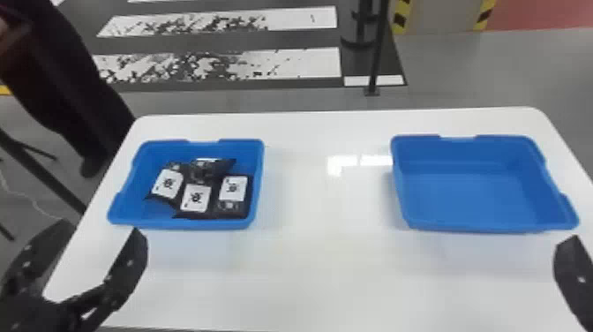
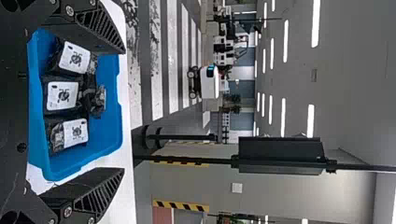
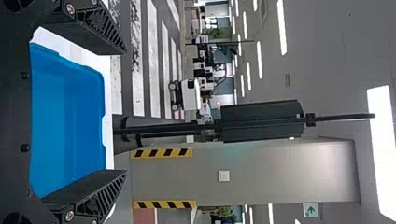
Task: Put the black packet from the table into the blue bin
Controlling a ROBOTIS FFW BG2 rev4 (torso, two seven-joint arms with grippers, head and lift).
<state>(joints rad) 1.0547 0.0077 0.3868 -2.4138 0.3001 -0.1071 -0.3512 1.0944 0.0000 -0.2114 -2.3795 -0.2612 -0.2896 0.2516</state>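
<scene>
My left gripper stands open in front of the left blue bin, fingers wide apart with nothing between them. That bin holds several black packets with white labels, lying in a loose heap. The right blue bin has a bare floor. At the head view's right edge is my right gripper, near that bin's front corner. In the left wrist view the left gripper is spread with the packets beyond it. In the right wrist view the right gripper is open toward the right bin.
Both bins stand on a white table, well apart, with a strip of tabletop between them. A person stands behind the table's left side. A black pole rises from the floor behind the table.
</scene>
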